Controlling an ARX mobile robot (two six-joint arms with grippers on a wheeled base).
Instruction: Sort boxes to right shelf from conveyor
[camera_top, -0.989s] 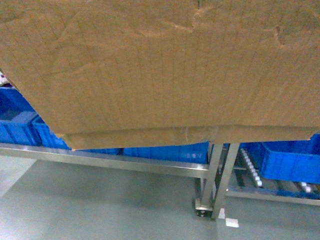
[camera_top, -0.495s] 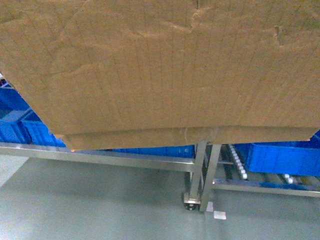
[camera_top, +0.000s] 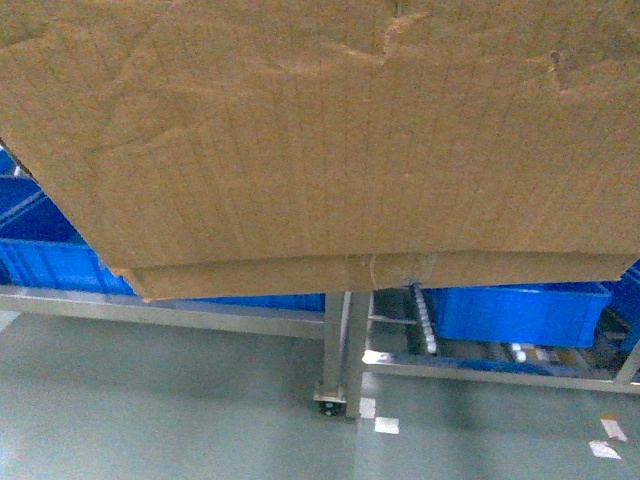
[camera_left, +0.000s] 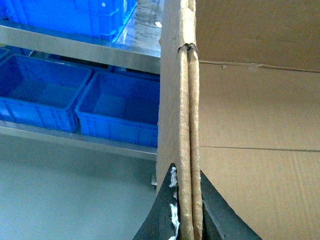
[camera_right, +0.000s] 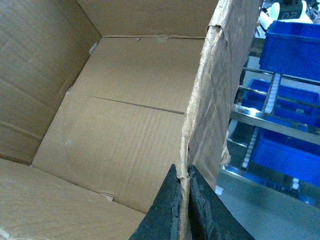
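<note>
Cardboard fills most of the head view: the large brown box (camera_top: 330, 140) hangs in the air, its underside with the clear tape patch facing the camera, clear of the grey floor (camera_top: 170, 410) and in front of the steel racks. Each side wall is pinched from above. The left claw (camera_left: 189, 215) is closed on the doubled left wall, one dark finger on either face of the cardboard, and the right claw (camera_right: 183, 210) is clamped the same way on the ragged right wall, so the box's open inside lies between the two arms. This looks like the carrying step, with the box already off the conveyor, which shows in none of the views. The right shelf (camera_top: 500, 372), a shiny steel frame with a row of small white rollers, stands low at the right behind the box; blue crates (camera_top: 520, 312) already sit on it, and more crates (camera_left: 82, 102) fill the rack on the left. The next move calls for lining the box up with a free stretch of the rollers, lowering it level and only then loosening both grips together, since uneven release could tilt it or tear the thin torn walls.
</note>
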